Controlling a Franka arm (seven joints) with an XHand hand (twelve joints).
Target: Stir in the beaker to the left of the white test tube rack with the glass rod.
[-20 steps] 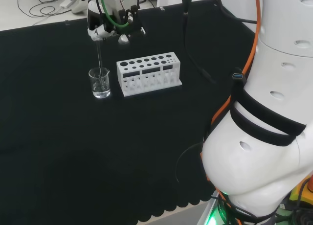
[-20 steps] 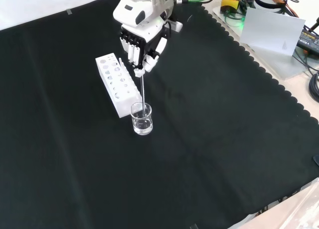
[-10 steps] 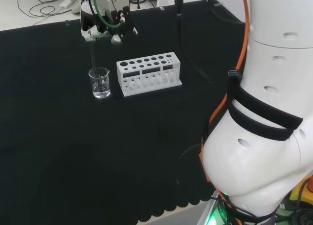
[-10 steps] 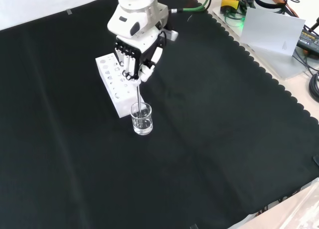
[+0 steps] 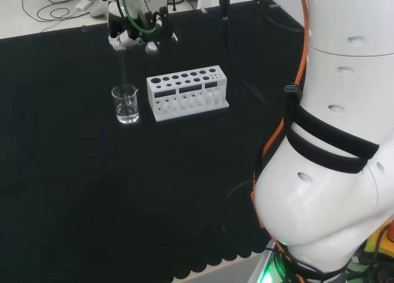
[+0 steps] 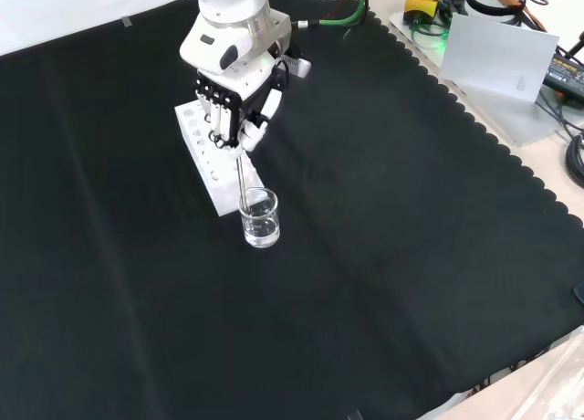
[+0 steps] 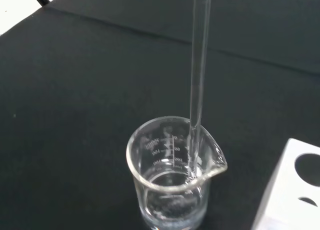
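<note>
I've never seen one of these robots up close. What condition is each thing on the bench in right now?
robot hand: above the beaker, fingers curled round the top of the glass rod.
glass rod: near upright, lower end inside the beaker.
beaker: upright on the cloth, a little clear liquid at the bottom.
white test tube rack: standing beside the beaker, its holes look empty.

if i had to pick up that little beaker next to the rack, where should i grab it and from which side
Grip the beaker round its straight side wall, coming in level from the side away from the white rack, lower right in the front view. It stands upright, and the glass rod held by the hand reaches down into its mouth, so the top is blocked. Keep off the pouring spout.
</note>
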